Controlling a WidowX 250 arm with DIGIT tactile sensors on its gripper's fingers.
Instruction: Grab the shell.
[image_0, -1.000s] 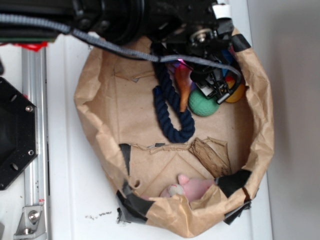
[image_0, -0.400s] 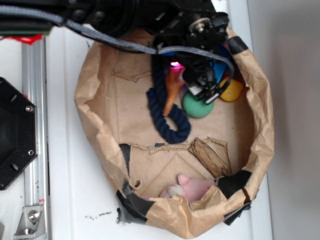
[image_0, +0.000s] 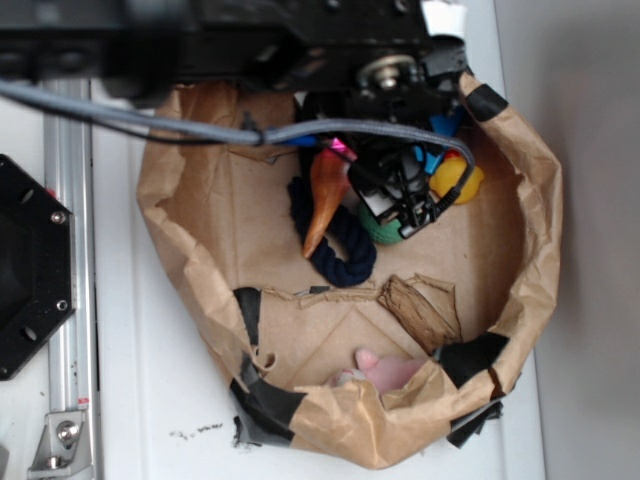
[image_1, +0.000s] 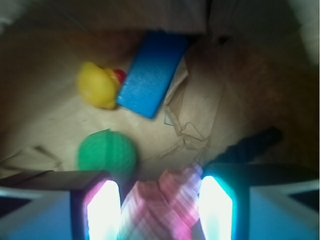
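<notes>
Item: shell (image_0: 324, 198), orange, wide end pinched between my gripper (image_1: 159, 210) pads, point hanging over the blue rope (image_0: 335, 250) inside the paper bag (image_0: 190, 250). Risk: I judge the tapered, knobbly surface may slip out; the green ball (image_1: 107, 156) sits close below.

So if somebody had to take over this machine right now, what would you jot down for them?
Tool: shut on the shell, seen between the lit fingers in the wrist view.
Shell: its point hangs over the dark blue rope inside the paper bag.
Nearby: green ball, yellow duck, blue block.
Done: shell gripped.
Left: lift it out without dropping.
</notes>
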